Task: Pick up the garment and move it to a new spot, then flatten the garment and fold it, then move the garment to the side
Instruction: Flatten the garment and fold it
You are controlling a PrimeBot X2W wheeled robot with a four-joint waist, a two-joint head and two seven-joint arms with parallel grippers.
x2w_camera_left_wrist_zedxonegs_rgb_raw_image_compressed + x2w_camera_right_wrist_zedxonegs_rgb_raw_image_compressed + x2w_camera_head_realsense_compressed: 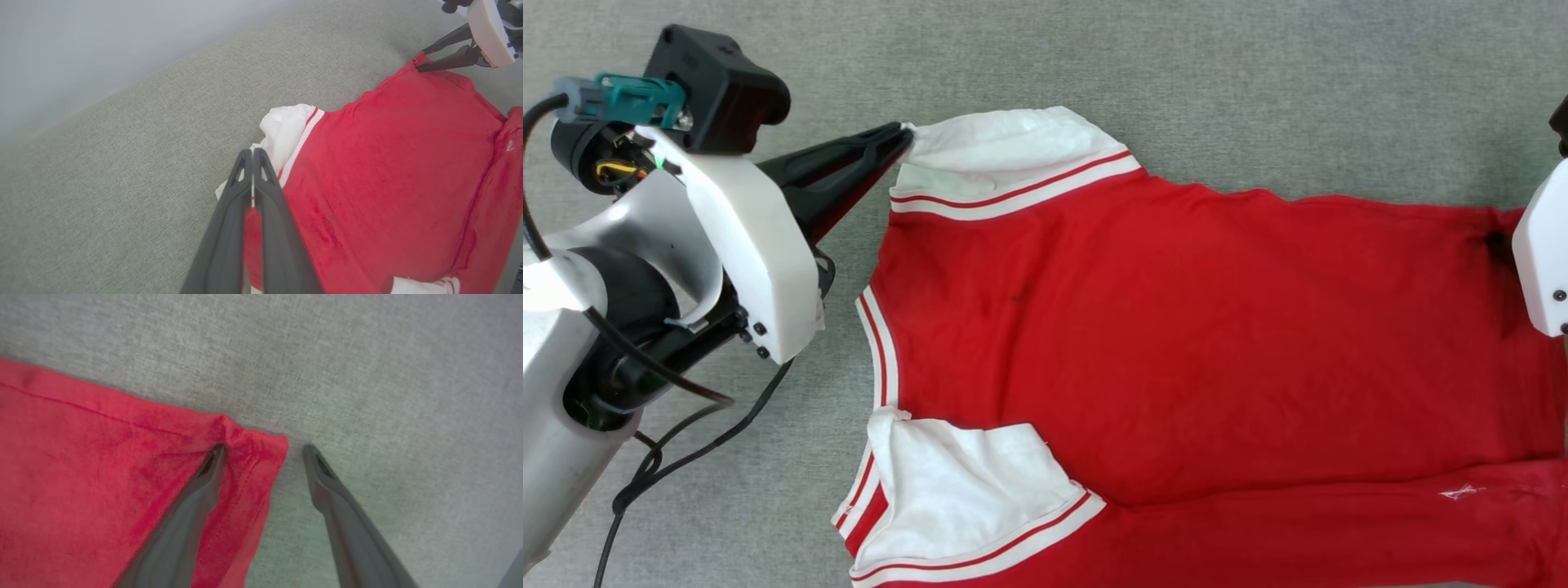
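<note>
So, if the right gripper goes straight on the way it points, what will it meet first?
Probably the garment: one finger of the open right gripper rests at its corner. Beyond that lies the grey fabric surface; how near is unclear.

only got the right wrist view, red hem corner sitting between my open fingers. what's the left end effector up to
Observer: The left end effector is shut on the outer edge of the far white sleeve of the garment.
Operator: ok, and is the rest lying flat
Observer: Mostly. It is spread out on the grey fabric surface, but a strip along its near edge is folded over.
</note>
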